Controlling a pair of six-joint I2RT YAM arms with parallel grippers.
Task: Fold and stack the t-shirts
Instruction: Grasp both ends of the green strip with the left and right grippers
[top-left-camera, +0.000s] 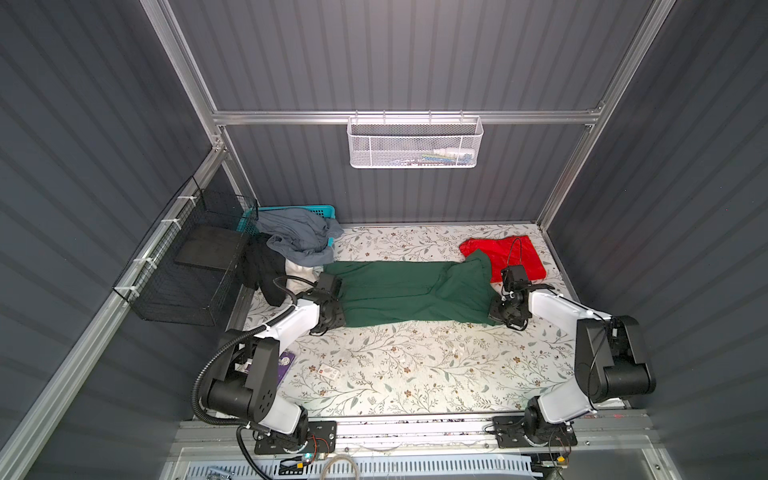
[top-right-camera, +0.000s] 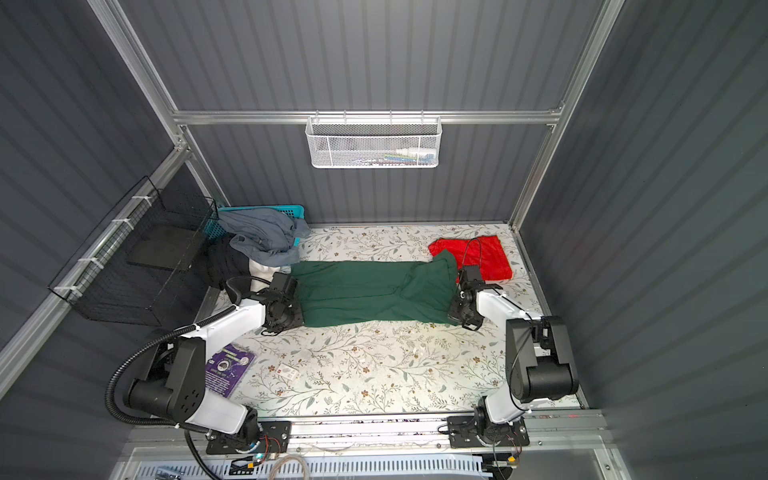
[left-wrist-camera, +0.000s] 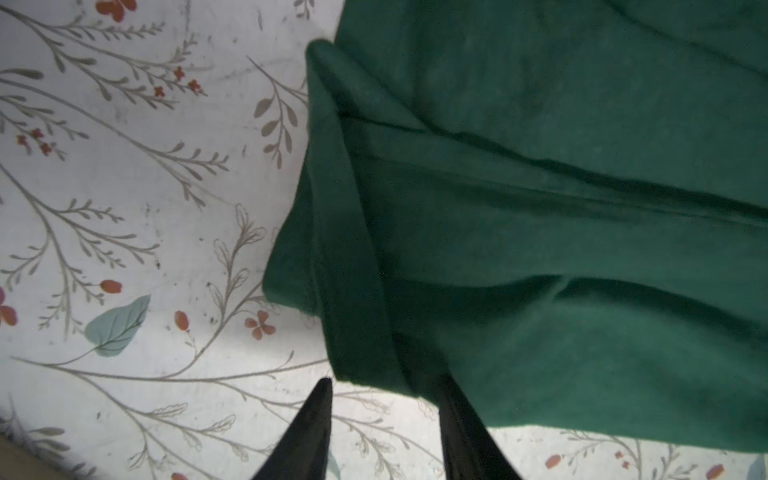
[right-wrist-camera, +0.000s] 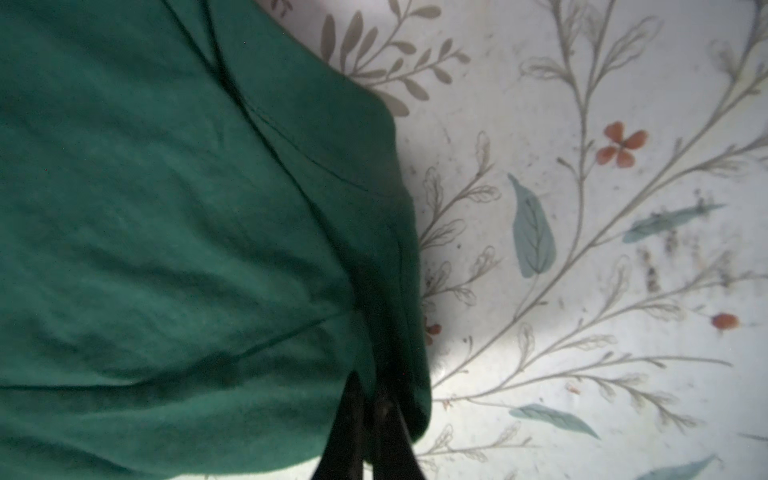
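At the near side of the table (top-left-camera: 415, 374), which is covered in a flowered cloth, a purple packet (top-right-camera: 227, 368) is seen beside the left arm's base. A small white card (top-left-camera: 328, 371) is placed just to its right.

Past these, a dark green shirt (top-left-camera: 407, 291) is laid across the middle of the table as a long creased band, folded lengthwise and running from left to right; it is shown in both top views. At its left end the left gripper (left-wrist-camera: 388, 399) is held low with its jaws parted. In the left wrist view one finger (left-wrist-camera: 316, 424) is set over the bare table cloth and the other is met by the shirt's hem. Whether that finger lies under the fabric cannot be told for certain. At the right end the right gripper (right-wrist-camera: 370, 403) is clamped on the near corner of the green shirt, and the fabric is bunched at its tips.

Farther back on the right, a red shirt (top-left-camera: 507, 259) is laid flat near the far corner, its near left edge overlapped by a raised flap of the green one. At the far left a grey garment (top-left-camera: 299, 237) is draped over a blue basket (top-left-camera: 320, 210), with a black garment (top-left-camera: 262, 270) and a white garment (top-left-camera: 299, 274) heaped just in front. A black wire basket (top-left-camera: 187, 282) is fixed to the left wall, and a white mesh basket (top-left-camera: 415, 143) is hung from the back rail.
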